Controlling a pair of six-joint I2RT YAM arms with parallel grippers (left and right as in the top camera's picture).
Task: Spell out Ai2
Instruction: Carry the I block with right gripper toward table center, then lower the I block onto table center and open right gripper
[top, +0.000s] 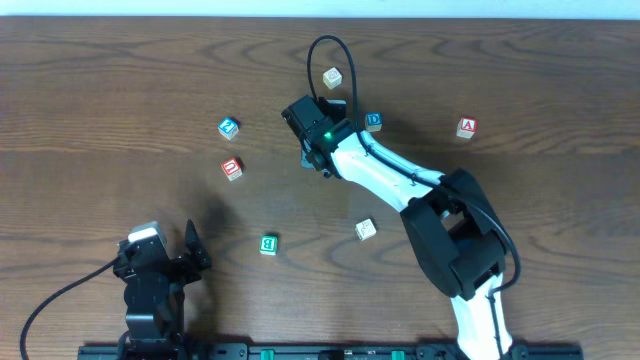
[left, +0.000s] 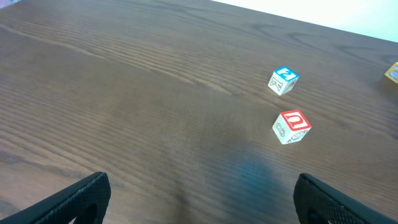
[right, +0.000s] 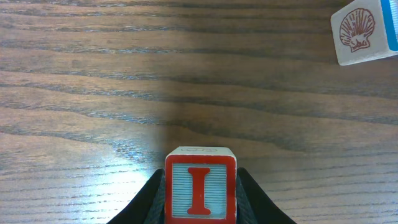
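My right gripper (top: 309, 157) is near the middle of the table, shut on a red-framed "I" block (right: 200, 190) that it holds low over the wood; the overhead view hides that block. A red "A" block (top: 467, 127) lies at the far right. A blue "2" block (top: 229, 127) lies to the left of the right gripper and also shows in the left wrist view (left: 283, 81). My left gripper (top: 165, 262) is open and empty at the front left, its fingers (left: 199, 208) spread wide over bare wood.
A red "U" block (top: 232, 168) lies just in front of the "2" block. A green block (top: 268, 244), two cream blocks (top: 366, 229) (top: 332, 76) and a blue block (top: 373, 121) are scattered about. A shell-picture block (right: 364, 31) sits ahead-right of the right gripper.
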